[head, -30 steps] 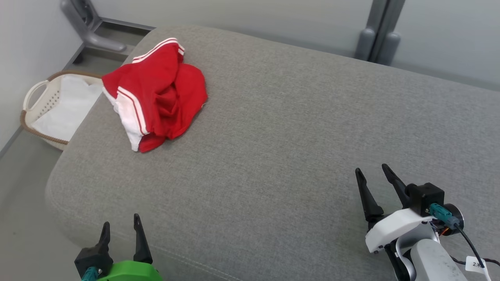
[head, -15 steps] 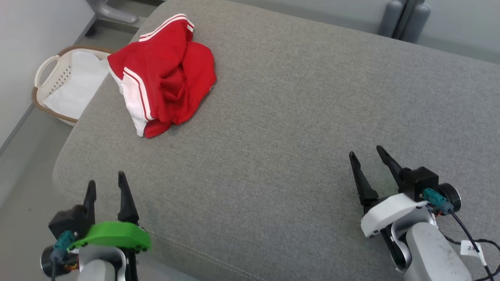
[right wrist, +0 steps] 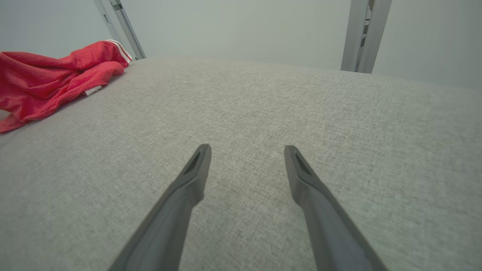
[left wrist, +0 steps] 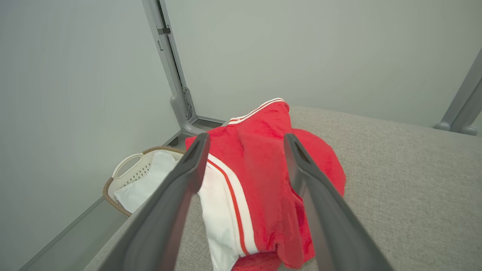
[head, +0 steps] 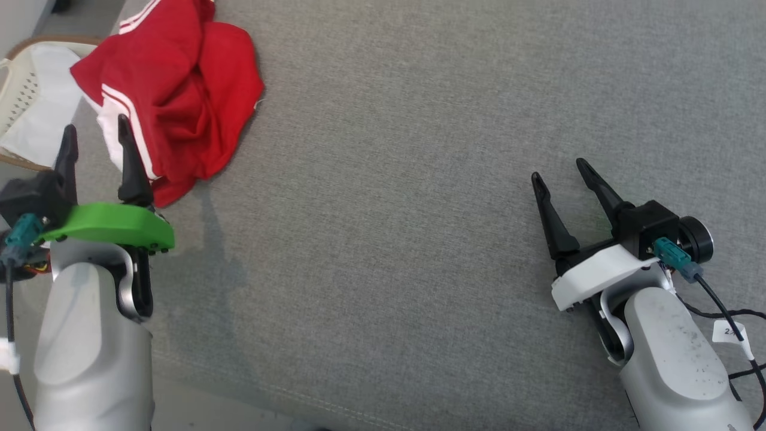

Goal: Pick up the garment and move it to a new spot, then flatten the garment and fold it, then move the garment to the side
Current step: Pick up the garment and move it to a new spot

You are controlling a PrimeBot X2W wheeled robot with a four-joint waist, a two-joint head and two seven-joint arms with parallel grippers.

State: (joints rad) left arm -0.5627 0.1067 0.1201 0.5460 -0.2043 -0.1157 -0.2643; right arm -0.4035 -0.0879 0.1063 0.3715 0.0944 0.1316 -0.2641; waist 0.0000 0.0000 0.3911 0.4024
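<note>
The garment (head: 179, 102) is a crumpled red piece with white stripes and a white panel, lying at the far left of the grey cushioned surface (head: 407, 179). It also appears in the left wrist view (left wrist: 263, 180) and far to the left in the right wrist view (right wrist: 49, 79). My left gripper (head: 96, 129) stands open just in front of the garment's near left edge, fingers apart and holding nothing. My right gripper (head: 559, 170) hovers open over bare fabric at the right, well away from the garment.
A white laundry basket (head: 24, 114) with a brown rim holds white cloth on the floor left of the cushion; it is also in the left wrist view (left wrist: 139, 177). Grey metal posts (right wrist: 363, 34) rise behind the cushion. The cushion's front seam (head: 335, 401) lies near me.
The head camera has tilted down and closer, so the whole picture has shifted. My left gripper has come up and forward to the garment's near edge. The right gripper has come down a little and shifted slightly.
</note>
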